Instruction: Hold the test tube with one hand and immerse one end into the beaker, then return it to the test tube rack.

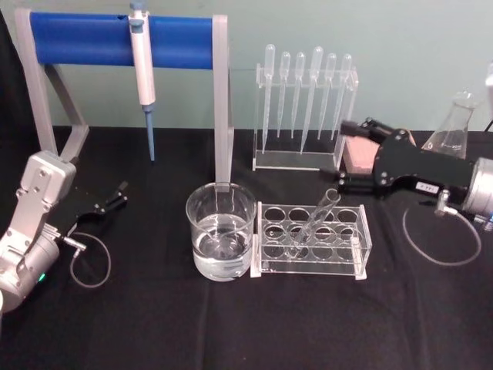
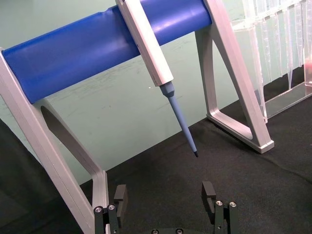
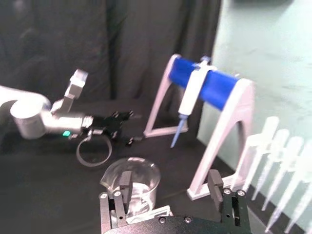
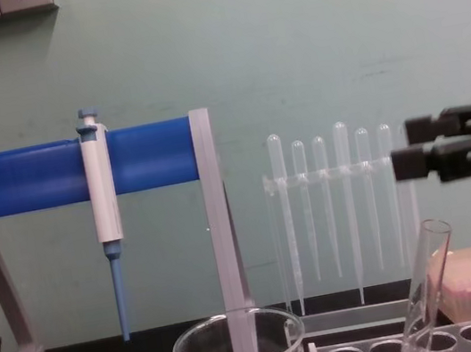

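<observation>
At about nine o'clock on the black tabletop [image 1: 154, 331], the left gripper [image 1: 117, 195] rests low near the cloth, its fingers spread wide with nothing between them; in the left wrist view the two fingertips [image 2: 120, 194] stand well apart, facing the stand. At eleven o'clock stands the grey-framed holder with a blue bar [image 1: 115, 38], from which the white-and-blue pipettor [image 1: 142, 65] hangs tip down. Near the centre sits the beaker [image 1: 221, 231], partly filled with clear liquid, just beside the left end of the clear rack with round holes [image 1: 312, 239]. The test tube [image 1: 314, 222] stands in that rack, round bottom down in one of the middle holes and tilted so its flared rim leans toward one o'clock; from the chest view it rises slanting above the rack, well clear of the beaker. Behind the rack, at twelve to one o'clock, a clear stand holds a row of plastic pipettes [image 1: 304, 92] bulb-up. At two o'clock the right gripper [image 1: 344, 154] hovers above the table beyond the tube's rim, apart from it, fingers wide and empty, with a pink block [image 1: 358, 156] just beneath. A conical flask [image 1: 453, 127] stands at the far right.
</observation>
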Available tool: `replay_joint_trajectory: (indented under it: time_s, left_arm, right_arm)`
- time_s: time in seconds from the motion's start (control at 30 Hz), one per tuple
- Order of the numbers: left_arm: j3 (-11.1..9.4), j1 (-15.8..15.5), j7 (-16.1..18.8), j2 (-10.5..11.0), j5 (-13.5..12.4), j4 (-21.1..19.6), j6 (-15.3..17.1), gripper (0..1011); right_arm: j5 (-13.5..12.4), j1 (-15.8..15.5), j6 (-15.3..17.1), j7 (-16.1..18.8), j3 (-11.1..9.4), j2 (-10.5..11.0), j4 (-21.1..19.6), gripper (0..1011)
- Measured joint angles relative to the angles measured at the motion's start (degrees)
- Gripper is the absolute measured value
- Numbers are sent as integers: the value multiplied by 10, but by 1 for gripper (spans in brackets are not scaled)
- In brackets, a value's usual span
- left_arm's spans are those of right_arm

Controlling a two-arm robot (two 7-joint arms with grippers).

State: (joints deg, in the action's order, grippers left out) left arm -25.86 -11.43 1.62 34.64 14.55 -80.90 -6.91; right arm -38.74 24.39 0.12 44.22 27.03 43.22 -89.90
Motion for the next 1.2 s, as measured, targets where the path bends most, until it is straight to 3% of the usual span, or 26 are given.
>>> replay_joint_trajectory:
  time_s: [0.07,0.2,0.3,0.4,0.6,0.7,0.83,1.2]
  left_arm:
    - [0,0,0,0,0,0,0,1000]
    - [0,0,0,0,0,0,0,1000]
    - [0,0,0,0,0,0,0,1000]
    - [0,0,0,0,0,0,0,1000]
    - [0,0,0,0,0,0,0,1000]
    - [0,0,0,0,0,0,0,1000]
    - [0,0,0,0,0,0,0,1000]
    - [0,0,0,0,0,0,0,1000]
  right_arm:
    - [-6,-9,0,-13,-9,1,-5,1000]
    - [-7,-46,-5,-90,-41,-7,-17,1003]
    - [2,-66,-5,-141,-54,-18,-16,1003]
    - [22,-91,-3,-220,-67,-41,-6,1002]
    - [66,-115,-10,-325,-77,-84,21,1003]
    - [89,-117,-16,-354,-76,-101,38,1003]
    - [106,-117,-18,-363,-71,-112,55,1003]
    - [110,-115,-18,-362,-69,-114,58,1002]
